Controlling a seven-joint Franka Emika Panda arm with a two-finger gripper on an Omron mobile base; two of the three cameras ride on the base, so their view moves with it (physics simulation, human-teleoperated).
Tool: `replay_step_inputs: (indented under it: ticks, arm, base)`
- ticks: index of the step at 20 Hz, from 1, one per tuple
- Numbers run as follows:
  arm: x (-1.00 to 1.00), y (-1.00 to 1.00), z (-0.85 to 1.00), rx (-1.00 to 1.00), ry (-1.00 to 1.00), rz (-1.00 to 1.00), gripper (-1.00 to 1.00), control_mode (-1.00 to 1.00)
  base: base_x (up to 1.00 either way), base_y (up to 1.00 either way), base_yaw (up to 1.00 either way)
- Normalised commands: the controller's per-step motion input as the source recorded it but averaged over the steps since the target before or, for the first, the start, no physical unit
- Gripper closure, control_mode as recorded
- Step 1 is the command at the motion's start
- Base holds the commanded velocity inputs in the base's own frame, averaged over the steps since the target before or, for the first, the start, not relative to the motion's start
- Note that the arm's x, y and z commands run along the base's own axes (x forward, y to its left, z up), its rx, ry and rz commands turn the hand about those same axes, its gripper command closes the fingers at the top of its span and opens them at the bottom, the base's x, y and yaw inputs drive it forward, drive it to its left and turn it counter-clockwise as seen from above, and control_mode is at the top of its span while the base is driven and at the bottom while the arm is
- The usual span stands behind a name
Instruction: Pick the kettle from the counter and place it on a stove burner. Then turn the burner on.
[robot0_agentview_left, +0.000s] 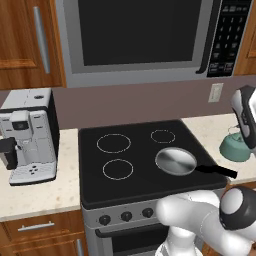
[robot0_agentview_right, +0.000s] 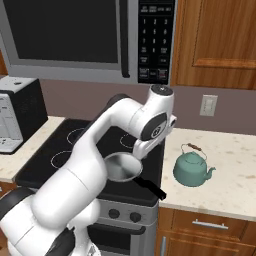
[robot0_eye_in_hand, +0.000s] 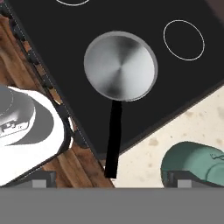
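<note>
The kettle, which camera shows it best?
The right base view: the whole kettle stands clear on the counter, spout and handle visible. The left base view has it partly behind the arm; the hand view catches only part of its body.

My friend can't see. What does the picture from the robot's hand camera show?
A round, flat silver pan with a long black handle sits on a black glass cooktop. A small teal-green kettle stands on the beige speckled counter beside the cooktop.
</note>
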Motion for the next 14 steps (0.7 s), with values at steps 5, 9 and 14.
replay_step_inputs:
  ticks: [5, 9, 14]
  arm:
    - [0.08, -0.22, -0.13, -0.05, -0.07, 0.11, -1.0, -1.0]
    - [0.2, -0.2, -0.11, 0.0, -0.08, 0.03, -1.0, -1.0]
    - [0.26, -0.23, -0.03, 0.0, -0.04, 0.03, -1.0, -1.0]
  base:
    - [0.0, 0.0, 0.0]
    - [0.0, 0.0, 0.0]
    - [0.0, 0.0, 0.0]
